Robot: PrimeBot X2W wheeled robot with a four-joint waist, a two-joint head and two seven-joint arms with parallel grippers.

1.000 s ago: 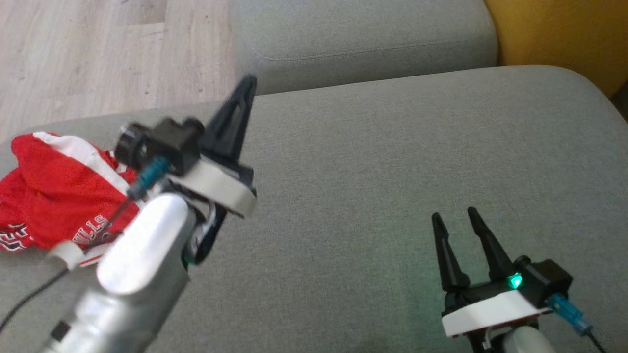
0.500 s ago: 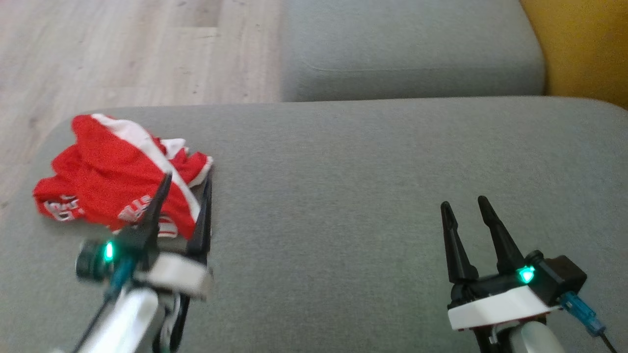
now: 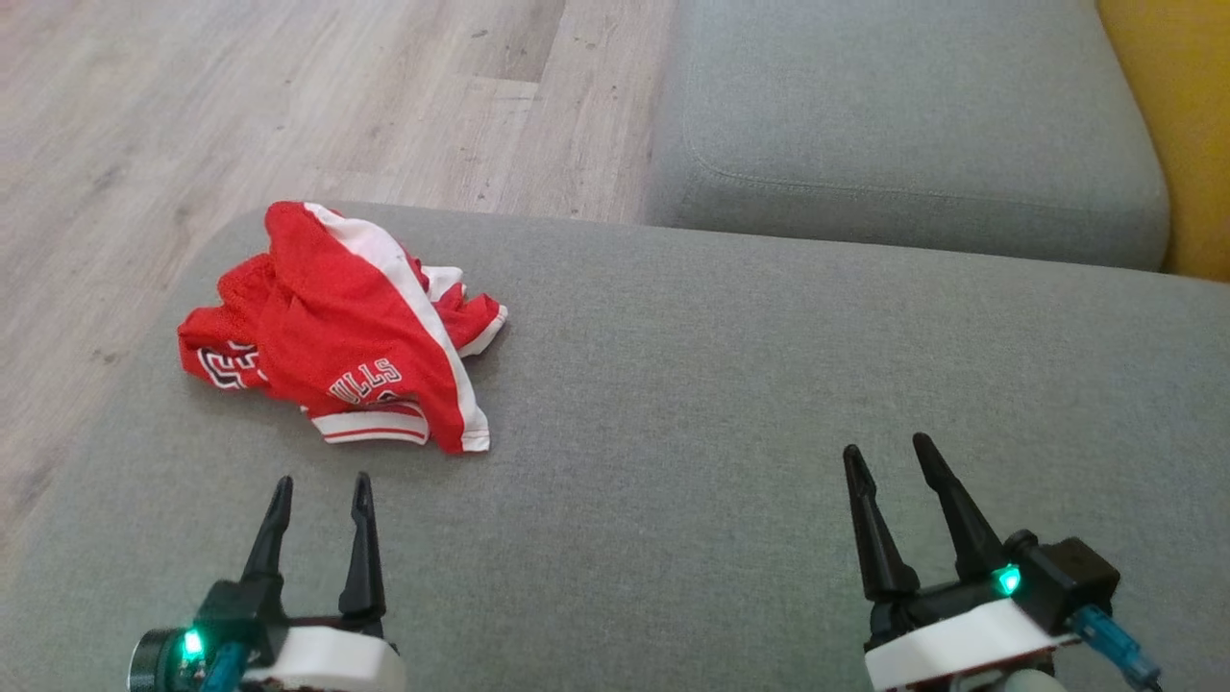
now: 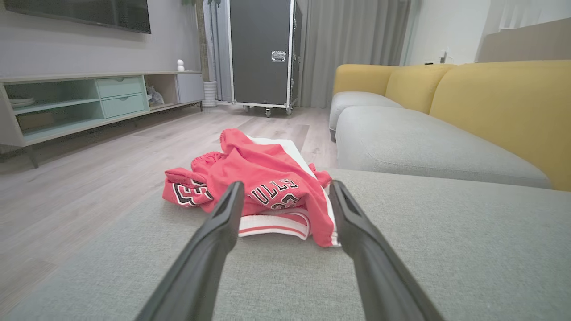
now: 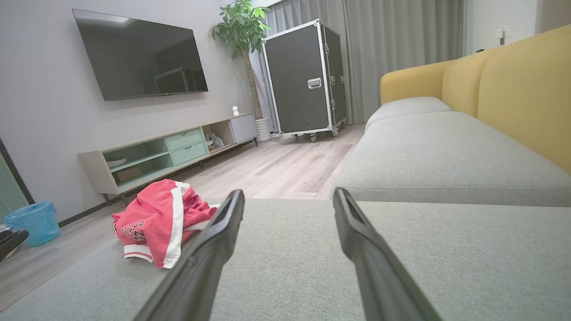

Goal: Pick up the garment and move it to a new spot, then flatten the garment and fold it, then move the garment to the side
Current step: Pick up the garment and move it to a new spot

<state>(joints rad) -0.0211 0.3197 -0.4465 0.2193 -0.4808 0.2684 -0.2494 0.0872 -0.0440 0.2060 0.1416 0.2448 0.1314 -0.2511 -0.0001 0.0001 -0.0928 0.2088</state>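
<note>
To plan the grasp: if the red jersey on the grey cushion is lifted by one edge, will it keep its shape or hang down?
The red jersey lies crumpled in soft folds, so it will probably hang limp. Its thin cloth suggests it is light. Pushed, it would likely bunch up on the woven grey cushion rather than slide.

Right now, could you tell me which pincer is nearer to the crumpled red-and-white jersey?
Left. The left pincer sits open just short of the crumpled red-and-white jersey, not touching; the right pincer, also open, is far across the grey fabric cushion.
</note>
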